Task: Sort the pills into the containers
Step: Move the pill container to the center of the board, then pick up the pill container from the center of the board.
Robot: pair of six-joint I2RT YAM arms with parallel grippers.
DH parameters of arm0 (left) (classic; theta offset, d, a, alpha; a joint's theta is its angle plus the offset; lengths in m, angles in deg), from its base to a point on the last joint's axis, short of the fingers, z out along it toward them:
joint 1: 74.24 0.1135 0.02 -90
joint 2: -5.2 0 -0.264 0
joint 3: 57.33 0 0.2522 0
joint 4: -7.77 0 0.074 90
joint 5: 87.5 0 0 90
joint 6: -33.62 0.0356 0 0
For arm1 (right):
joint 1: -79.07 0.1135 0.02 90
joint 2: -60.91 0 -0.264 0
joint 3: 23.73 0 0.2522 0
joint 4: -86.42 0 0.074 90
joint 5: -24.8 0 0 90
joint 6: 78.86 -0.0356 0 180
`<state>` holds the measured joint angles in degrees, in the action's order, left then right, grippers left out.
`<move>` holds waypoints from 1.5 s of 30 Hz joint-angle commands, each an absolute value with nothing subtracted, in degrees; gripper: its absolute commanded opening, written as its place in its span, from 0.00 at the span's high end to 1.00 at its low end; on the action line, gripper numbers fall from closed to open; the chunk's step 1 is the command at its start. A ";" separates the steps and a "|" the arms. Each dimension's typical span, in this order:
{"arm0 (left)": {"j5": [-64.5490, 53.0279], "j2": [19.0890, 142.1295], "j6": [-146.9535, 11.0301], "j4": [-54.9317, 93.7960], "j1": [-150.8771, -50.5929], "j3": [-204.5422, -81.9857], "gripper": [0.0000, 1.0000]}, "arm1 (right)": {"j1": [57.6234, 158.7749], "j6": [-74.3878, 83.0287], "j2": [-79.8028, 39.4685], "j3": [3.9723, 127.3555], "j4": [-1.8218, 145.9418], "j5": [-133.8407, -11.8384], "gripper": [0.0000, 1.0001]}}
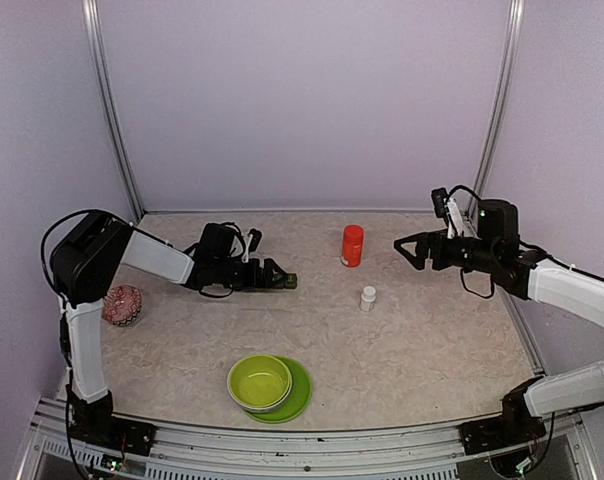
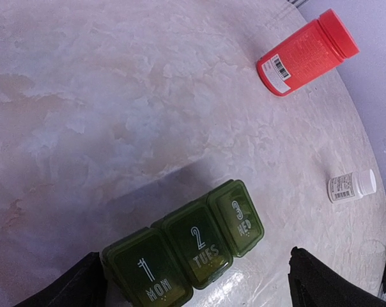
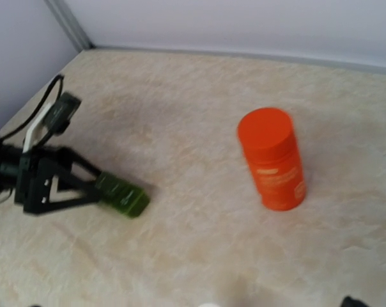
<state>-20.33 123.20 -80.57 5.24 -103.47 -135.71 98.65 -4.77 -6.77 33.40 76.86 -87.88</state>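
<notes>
The containers [image 2: 186, 246] are a dark green strip of three shut lidded boxes marked MON, TUES and WED, lying flat on the table [image 1: 412, 350]. My left gripper [image 2: 196, 289] is open and low over the strip. Its left finger sits against the MON end and its right finger [image 2: 321, 281] stands well clear of the WED end. From above, the containers [image 1: 279, 281] lie left of the orange-red bottle [image 1: 352, 245]. My right gripper [image 1: 406, 248] hangs open and empty in the air to the right of that bottle. No pills show in any view.
A small white bottle [image 1: 368, 298] stands in front of the orange-red one. A lime-green bowl [image 1: 259, 381] sits on its plate [image 1: 301, 399] near the front edge. A pink patterned round thing [image 1: 122, 305] lies by the left wall.
</notes>
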 commanded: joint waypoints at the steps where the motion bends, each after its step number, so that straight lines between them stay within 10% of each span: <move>1: -20.27 120.22 -82.50 4.30 -102.51 -133.34 0.03 | 101.74 -1.56 -10.43 36.74 76.98 -90.14 0.00; 45: -20.41 105.52 -89.54 -1.52 -98.65 -115.04 0.01 | 118.13 39.22 -70.89 89.50 57.94 -94.49 0.06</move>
